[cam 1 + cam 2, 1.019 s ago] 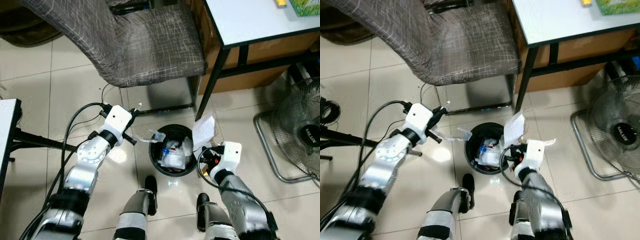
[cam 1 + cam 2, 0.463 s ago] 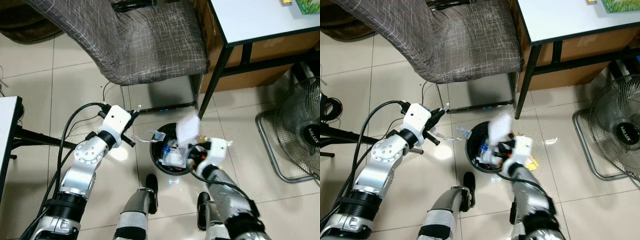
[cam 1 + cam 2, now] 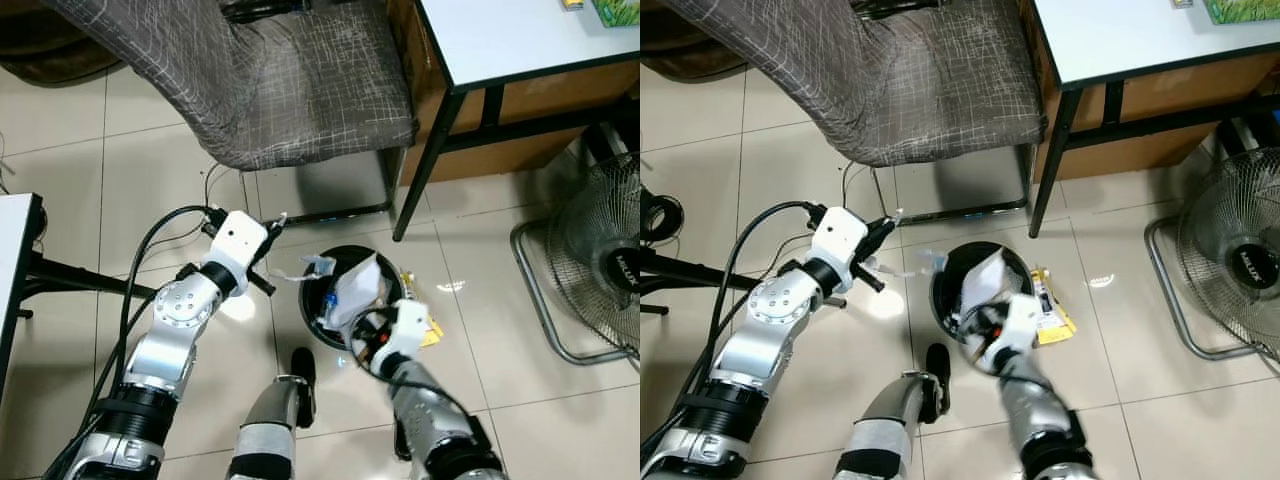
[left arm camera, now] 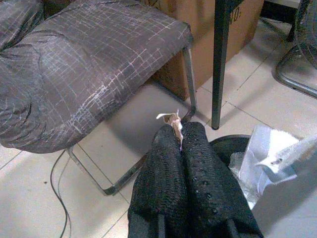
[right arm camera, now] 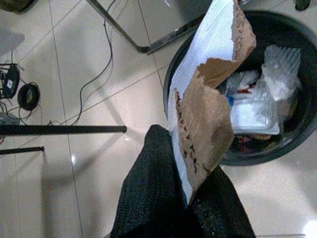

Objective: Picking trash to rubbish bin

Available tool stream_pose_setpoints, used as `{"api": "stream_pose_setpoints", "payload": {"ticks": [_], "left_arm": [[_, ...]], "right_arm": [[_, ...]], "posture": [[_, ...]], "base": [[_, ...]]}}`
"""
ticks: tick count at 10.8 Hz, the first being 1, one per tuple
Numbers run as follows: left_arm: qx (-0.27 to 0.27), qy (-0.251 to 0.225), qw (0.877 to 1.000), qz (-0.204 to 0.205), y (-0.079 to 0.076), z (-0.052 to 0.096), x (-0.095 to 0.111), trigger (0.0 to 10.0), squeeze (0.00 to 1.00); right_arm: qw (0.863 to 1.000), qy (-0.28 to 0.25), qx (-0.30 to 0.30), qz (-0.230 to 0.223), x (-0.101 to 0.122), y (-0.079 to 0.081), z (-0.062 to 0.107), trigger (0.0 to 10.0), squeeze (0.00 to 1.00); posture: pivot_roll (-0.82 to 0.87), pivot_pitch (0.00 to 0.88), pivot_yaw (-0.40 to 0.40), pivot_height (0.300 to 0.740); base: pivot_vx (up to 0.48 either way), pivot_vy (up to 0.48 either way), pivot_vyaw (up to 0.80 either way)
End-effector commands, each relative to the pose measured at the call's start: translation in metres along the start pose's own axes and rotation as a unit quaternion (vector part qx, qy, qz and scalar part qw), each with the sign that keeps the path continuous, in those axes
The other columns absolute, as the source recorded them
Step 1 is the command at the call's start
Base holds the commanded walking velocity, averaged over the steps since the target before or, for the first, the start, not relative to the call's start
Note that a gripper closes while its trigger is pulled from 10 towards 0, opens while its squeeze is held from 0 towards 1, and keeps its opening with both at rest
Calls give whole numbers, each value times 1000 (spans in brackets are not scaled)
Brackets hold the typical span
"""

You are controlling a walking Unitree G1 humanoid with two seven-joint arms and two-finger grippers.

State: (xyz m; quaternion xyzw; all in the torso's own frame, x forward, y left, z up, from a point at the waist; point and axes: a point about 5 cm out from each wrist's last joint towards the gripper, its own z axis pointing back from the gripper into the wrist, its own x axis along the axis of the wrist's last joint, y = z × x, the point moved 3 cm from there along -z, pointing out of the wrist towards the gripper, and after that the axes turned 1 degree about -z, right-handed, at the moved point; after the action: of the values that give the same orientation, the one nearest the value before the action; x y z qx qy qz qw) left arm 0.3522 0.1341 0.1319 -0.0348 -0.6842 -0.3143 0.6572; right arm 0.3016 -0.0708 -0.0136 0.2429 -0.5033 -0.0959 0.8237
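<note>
Right gripper (image 5: 190, 198) clenched on torn paper (image 5: 208, 106) (brown inside, white outside), held over rim of black bin (image 3: 345, 343). Left gripper (image 4: 179, 131) pinches small scrap (image 4: 174, 119), near bin's chair-side edge.

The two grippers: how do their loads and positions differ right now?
The right gripper pinches a large torn sheet, white on one side and brown on the other; the left gripper pinches only a tiny scrap. The right one holds its sheet over the black bin; the left one is beside the bin, near the chair. Both have their fingers shut on paper trash.
</note>
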Motion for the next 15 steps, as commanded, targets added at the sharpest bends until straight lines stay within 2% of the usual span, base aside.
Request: {"api": "stream_pose_setpoints", "payload": {"ticks": [1,3,8,11,15], "left_arm": [[-4,12,1000,5,-4,4,-7,10000,0],[-6,13,1000,5,-6,4,-7,10000,0],[-9,17,1000,5,-7,3,-9,10000,0],[-11,17,1000,4,-8,3,-8,10000,0],[-10,19,1000,1,-7,5,-10,10000,0]], "right_arm": [[1000,23,-12,-7,-19,-2,5,10000,0],[999,24,-26,-11,-23,-7,7,10000,0],[992,-51,-112,-10,8,-49,14,10000,0],[992,-60,-112,-4,12,-54,16,10000,0],[989,-93,-110,16,45,-59,9,10000,0]], "posture": [[263,455,120,740],[264,454,121,740],[258,453,130,740],[257,455,133,740],[268,457,135,740]], "base": [[0,0,0],[0,0,0],[0,0,0],[0,0,0],[0,0,0]]}}
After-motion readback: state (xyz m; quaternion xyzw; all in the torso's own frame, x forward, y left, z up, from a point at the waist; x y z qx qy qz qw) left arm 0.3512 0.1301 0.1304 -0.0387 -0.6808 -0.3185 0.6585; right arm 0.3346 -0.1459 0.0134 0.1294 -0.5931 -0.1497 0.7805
